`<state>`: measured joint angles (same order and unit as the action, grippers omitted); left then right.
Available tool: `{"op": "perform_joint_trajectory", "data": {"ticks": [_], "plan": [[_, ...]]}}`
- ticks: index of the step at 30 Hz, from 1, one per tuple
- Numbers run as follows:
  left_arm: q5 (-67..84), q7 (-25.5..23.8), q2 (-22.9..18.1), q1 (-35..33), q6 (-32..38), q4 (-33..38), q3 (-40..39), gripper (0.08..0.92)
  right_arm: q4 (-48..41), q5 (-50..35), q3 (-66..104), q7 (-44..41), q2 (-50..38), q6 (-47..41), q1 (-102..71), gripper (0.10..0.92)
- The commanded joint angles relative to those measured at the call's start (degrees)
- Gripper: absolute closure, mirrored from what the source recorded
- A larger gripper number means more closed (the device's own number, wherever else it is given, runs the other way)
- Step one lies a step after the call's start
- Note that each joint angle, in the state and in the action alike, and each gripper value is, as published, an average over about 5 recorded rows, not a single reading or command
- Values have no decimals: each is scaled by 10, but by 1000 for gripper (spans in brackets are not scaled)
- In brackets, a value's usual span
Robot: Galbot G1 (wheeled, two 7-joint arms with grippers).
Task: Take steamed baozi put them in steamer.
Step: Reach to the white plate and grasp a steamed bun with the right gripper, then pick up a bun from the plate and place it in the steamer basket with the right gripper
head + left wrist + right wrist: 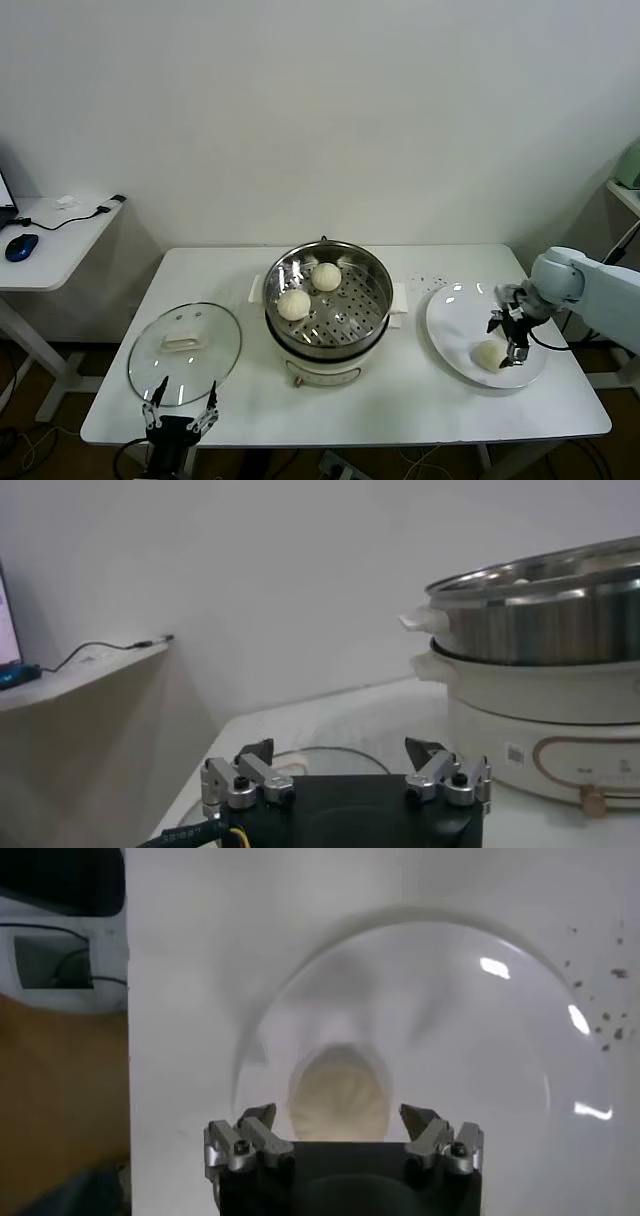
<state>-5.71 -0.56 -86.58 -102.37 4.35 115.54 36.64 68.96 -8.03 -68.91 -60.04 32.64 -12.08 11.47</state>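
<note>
Cream-white baozi (488, 354) lies on the white plate (452, 305), right of the steamer (327, 296). The right gripper (514, 335) hovers just above it, jaws open either side. Two more baozi (294, 304) sit on the steamer's perforated tray. Left of the steamer, by the glass lid (184, 351), the left gripper (180, 417) waits at the table (400, 400) edge, jaws open.
</note>
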Motion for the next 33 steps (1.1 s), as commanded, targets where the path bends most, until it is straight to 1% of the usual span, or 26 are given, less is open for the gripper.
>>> {"op": "perform_joint_trajectory", "data": {"ticks": [1,11,13,19,27,33], "plan": [[0,0,-1,-3,0,-2,0,177,-43,39,56,2,12,6,-71,203],[3,-1,-1,-5,-4,-2,-6,177,-65,37,66,0,36,11,-72,212],[2,-1,-2,-4,-4,-3,-8,177,-65,37,62,-3,37,12,-68,240],[1,-1,0,0,-6,-3,-8,177,-68,37,56,-7,37,17,-58,372],[1,-1,2,-1,-5,-4,-6,177,-63,35,51,-14,35,20,-47,446],[1,-1,3,-3,-3,-4,-5,177,-48,19,34,-18,27,25,-15,475]]}}
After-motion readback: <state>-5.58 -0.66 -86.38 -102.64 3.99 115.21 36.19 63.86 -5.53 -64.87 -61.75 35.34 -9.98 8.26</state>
